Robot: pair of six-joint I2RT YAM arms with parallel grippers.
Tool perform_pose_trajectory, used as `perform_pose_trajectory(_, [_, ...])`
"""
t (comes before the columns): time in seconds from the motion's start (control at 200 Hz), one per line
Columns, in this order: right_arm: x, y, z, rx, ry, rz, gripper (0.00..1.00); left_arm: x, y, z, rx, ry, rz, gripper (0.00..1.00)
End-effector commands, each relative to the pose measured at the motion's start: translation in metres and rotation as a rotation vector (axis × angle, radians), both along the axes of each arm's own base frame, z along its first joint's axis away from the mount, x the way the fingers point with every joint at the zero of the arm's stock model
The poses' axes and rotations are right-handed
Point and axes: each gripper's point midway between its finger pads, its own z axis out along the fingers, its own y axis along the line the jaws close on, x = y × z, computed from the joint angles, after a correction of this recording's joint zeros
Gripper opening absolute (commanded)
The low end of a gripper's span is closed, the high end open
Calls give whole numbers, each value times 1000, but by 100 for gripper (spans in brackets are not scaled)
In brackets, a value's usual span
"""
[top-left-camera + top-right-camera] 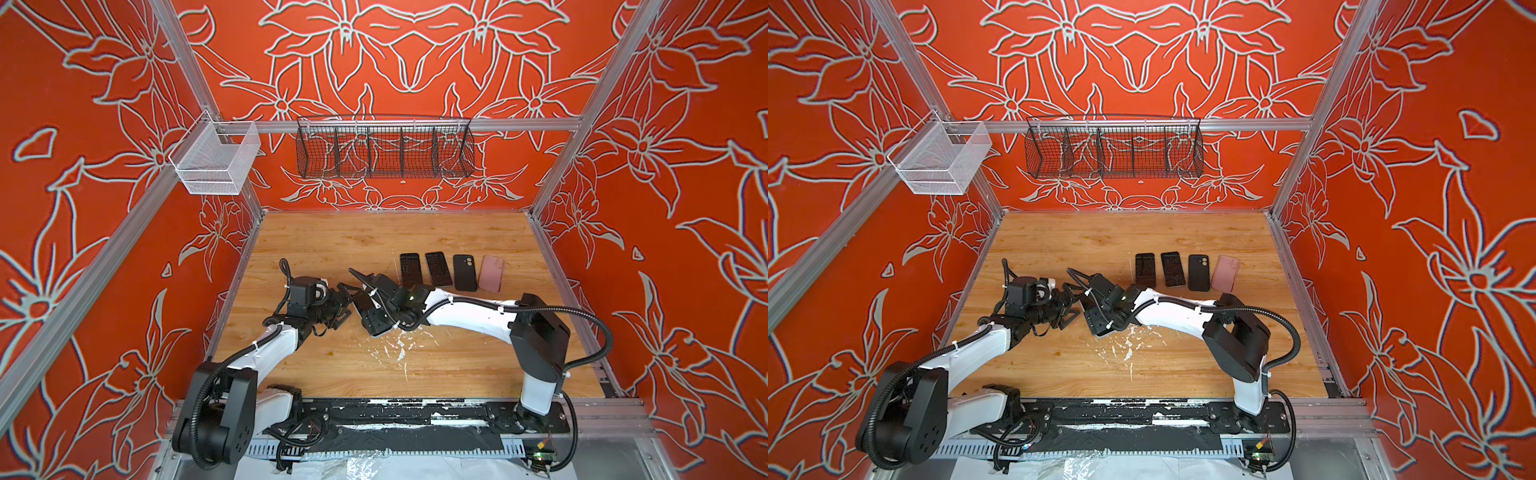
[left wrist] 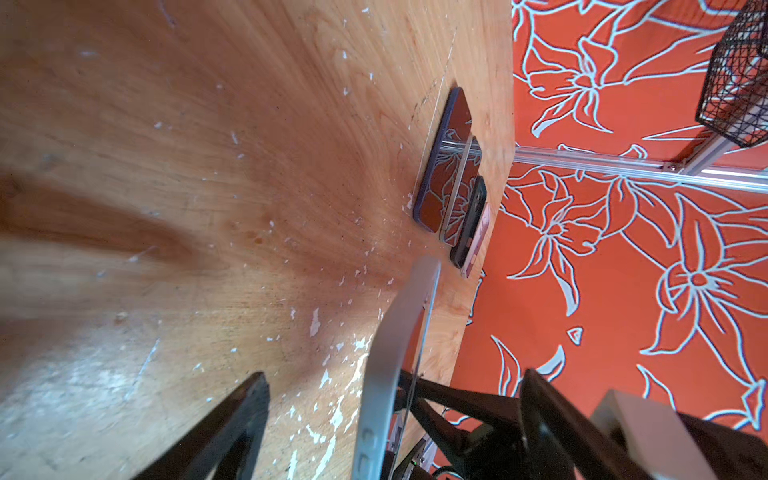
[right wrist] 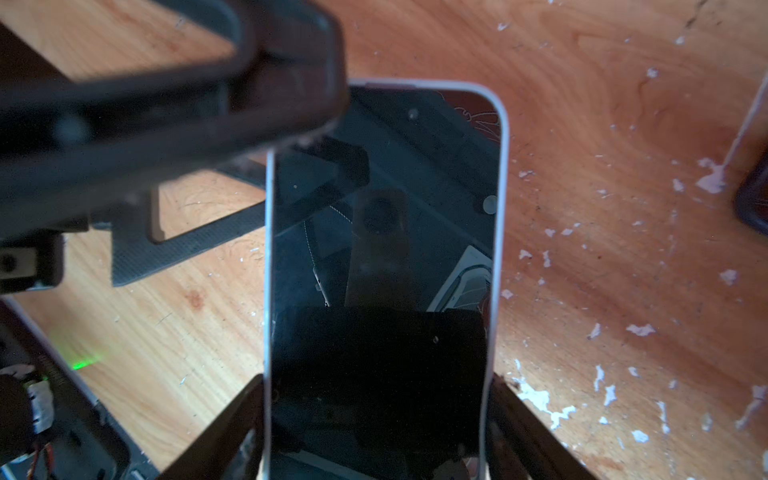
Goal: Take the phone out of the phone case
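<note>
**Phone pinched across its width, over the worktop**

We find the phone (image 3: 382, 249) clamped by its long edges in the right pincer (image 3: 376, 399), near end between the fingers, over the worktop (image 3: 602, 124). The left pincer (image 2: 392, 386) stands spread, straddling the far end; contact unclear. Phone: flat slab, rounded corners, glossy black glass mirroring the camera, pale smooth rim. Worktop: warm wood grain, flecked with white chips.
</note>
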Motion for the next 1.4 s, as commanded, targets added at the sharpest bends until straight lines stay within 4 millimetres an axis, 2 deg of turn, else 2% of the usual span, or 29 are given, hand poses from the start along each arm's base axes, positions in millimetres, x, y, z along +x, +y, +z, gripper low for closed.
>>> perform_pose_trajectory(0.0, [6,20,33,104,-24,29,65,1,-5,13,-16,-73,-23,88])
perform_pose_trajectory(0.385, [7,31,42,137,-21,63,65,-3,-12,9,-38,-109,-56,69])
perform_pose_trajectory(0.631, [6,34,41,153,-16,73,65,-1,-14,10,-41,-123,-59,44])
perform_pose_trajectory(0.836, [5,36,44,166,-9,78,65,-2,-15,9,-41,-124,-64,31])
perform_pose_trajectory(1.396, [4,34,50,179,-17,70,65,3,-16,21,-50,-159,-57,17])
